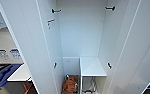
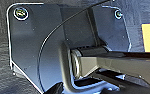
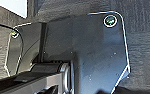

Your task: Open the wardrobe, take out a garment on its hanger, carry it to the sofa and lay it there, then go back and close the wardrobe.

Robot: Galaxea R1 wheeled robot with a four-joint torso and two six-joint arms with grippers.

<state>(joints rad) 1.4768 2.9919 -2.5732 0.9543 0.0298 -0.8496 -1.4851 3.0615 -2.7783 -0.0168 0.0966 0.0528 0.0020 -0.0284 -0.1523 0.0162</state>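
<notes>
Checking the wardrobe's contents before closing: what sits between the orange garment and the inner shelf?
Head view: a thin white upright panel separates the orange garment from the shelf inside the wardrobe.

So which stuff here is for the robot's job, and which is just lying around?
For the job:
- the wardrobe, both doors open
- its left door and right door

Just there:
- the rust-orange garment low inside the wardrobe
- the white shelf
- the blue thing at the lower left; I can't tell what it is

A furnished room — open white wardrobe (image 1: pixel 81 37), blue thing (image 1: pixel 2 75), dark carpet (image 3: pixel 143 45).
</notes>
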